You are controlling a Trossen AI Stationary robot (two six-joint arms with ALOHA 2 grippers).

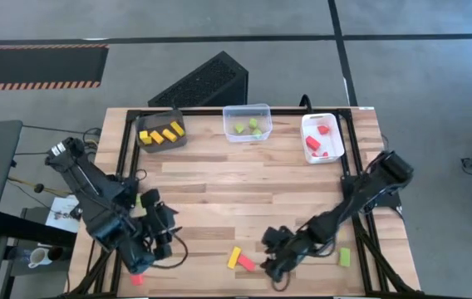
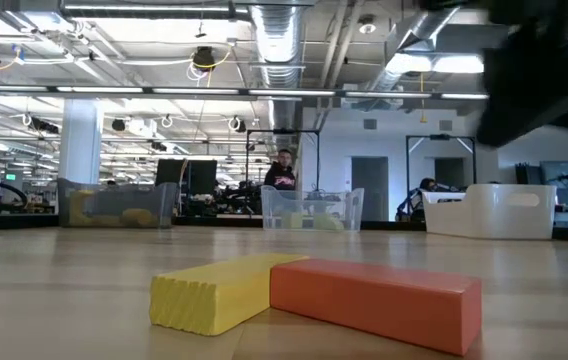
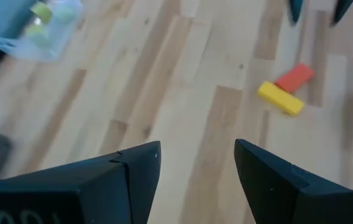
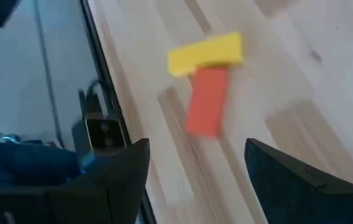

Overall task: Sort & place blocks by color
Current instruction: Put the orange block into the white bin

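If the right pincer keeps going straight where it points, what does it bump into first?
Probably the red block, lying just ahead of the open right pincer, with the yellow block touching it beyond. Depth is hard to judge.

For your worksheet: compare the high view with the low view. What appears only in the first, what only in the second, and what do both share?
Only the high view shows both arms, the open left gripper, and a green block near the table's right edge.

Only the low view shows the room behind, with a person.

Both show the touching yellow block and red block, plus three bins along the far edge.
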